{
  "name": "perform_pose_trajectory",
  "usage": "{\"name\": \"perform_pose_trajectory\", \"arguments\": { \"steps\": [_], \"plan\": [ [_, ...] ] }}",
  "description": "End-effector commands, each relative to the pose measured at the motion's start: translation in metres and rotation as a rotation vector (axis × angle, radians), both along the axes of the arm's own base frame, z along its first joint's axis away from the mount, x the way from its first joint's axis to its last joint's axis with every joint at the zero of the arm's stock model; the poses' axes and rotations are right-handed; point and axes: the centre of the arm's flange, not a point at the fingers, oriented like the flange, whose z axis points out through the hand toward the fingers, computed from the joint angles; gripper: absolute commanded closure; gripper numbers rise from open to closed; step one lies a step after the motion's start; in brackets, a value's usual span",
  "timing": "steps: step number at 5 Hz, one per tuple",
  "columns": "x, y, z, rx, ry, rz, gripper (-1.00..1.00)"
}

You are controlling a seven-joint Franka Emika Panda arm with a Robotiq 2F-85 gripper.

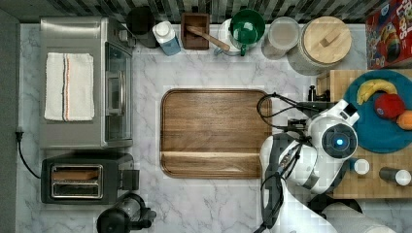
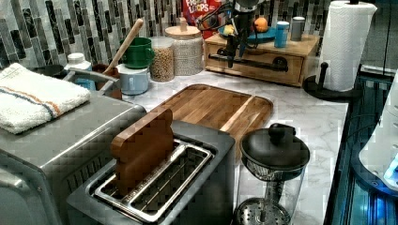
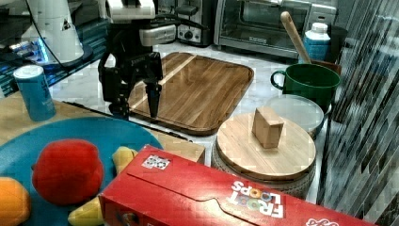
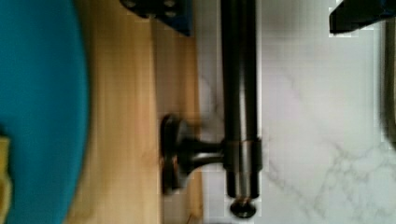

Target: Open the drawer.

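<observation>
The drawer (image 2: pixel 256 63) is sitting in a low light-wood box at the far end of the counter in the left view, and it is looking closed, its front flush with the box. Its black bar handle (image 4: pixel 239 93) is running across the front, standing off the wood on a short post. The gripper (image 3: pixel 139 101) is hanging just over this handle with its 2 fingers spread apart; in the wrist view the bar is lying between the 2 fingertips, and neither is pressing on it.

On top of the box a blue plate (image 1: pixel 371 131) is carrying fruit, and a blue can (image 3: pixel 34 92) is standing beside it. The walnut cutting board (image 1: pixel 214 132) is lying flat in the middle of the white marble counter (image 1: pixel 204 204), near the drawer front. A toaster oven (image 1: pixel 82 82) with a folded towel (image 1: pixel 69 86) on it and a toaster (image 1: pixel 80 179) are occupying the top view's left. Jars, a green mug (image 3: pixel 308 81) and a cereal box (image 3: pixel 207 193) are standing along the tiled wall (image 2: pixel 42 33). A paper towel roll (image 2: pixel 347 44) is standing upright just beside the box.
</observation>
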Motion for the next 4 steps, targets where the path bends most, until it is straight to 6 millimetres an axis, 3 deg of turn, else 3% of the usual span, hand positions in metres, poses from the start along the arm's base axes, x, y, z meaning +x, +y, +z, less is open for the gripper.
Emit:
{"name": "perform_pose_trajectory", "arguments": {
  "steps": [1,3,4],
  "plan": [
    [-0.002,0.043,-0.006,-0.003,-0.070,-0.034,-1.00],
    [0.015,0.070,0.002,0.094,0.039,0.074,-1.00],
    [0.035,0.098,-0.008,0.163,0.098,0.129,-1.00]
  ]
}}
